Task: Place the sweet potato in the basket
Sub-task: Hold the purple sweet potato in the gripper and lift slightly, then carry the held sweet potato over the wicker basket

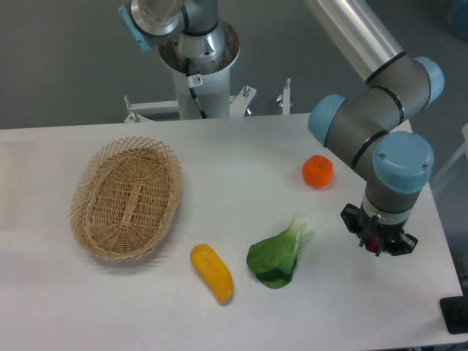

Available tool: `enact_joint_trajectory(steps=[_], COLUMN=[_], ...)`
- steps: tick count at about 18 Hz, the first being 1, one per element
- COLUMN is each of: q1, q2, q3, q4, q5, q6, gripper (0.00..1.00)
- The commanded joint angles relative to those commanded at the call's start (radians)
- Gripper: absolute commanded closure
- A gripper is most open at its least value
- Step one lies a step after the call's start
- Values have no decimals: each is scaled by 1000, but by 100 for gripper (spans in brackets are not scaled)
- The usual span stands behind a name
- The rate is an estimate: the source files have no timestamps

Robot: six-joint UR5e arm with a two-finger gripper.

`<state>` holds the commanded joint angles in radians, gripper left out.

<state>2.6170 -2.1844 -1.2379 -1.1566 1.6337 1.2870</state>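
Observation:
The basket (126, 197) is a light tan oval of woven wicker lying at the left of the white table, with nothing in it. My gripper (379, 241) points straight down near the table's right edge, far to the right of the basket. Its fingers are hidden under the black wrist housing. A small patch of dark magenta, the sweet potato (371, 246), shows just below that housing. Most of the sweet potato is covered, and I cannot tell whether the fingers are closed on it.
A round orange fruit (318, 171) sits behind and left of the gripper. A green leafy vegetable (278, 256) and a yellow-orange oblong vegetable (212, 273) lie between gripper and basket. The table's right edge (446, 241) runs close beside the gripper.

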Motion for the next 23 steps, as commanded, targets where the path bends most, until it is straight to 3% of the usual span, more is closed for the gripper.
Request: enact_joint_trajectory(steps=[15,23], q1=[0,-37], q2=[9,55], q3=[-11,-67], q4=[-8,-6], q5=[-11,-71], q6=[-3,-17], gripper=[78,79])
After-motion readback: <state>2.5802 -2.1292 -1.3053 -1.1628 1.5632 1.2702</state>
